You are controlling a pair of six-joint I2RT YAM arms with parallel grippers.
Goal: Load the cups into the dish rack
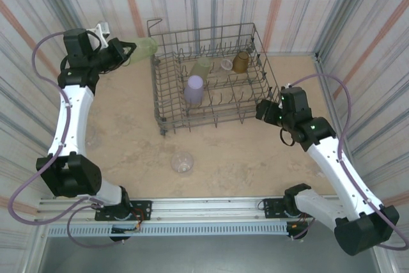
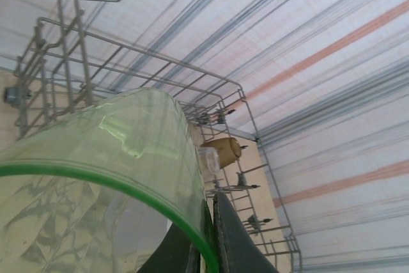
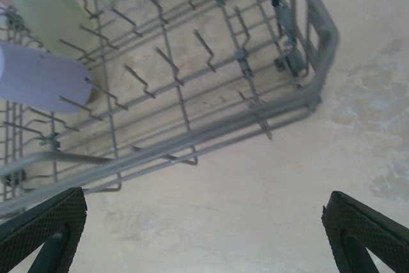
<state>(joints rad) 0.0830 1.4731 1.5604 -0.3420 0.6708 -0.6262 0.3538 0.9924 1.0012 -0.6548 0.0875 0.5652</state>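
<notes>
Upper left, I have my left gripper (image 1: 131,49) clamped on the yellow-green cup (image 1: 147,46), which juts from the fingers beside the dish rack (image 1: 217,114). The right gripper (image 1: 262,109) gapes wide.

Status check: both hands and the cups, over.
Left hand shut on yellow-green cup, at dish rack far-left corner. Right hand open, empty, by rack's near-right corner. Four cups racked; clear cup on table. Nothing seen blocking.

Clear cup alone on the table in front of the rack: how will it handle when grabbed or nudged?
The clear cup looks small and thin-walled, so it is probably light; a nudge would likely slide or tip it on the table. Round sides: apt to roll once down. Its smooth glossy wall may slip in a grip.
</notes>
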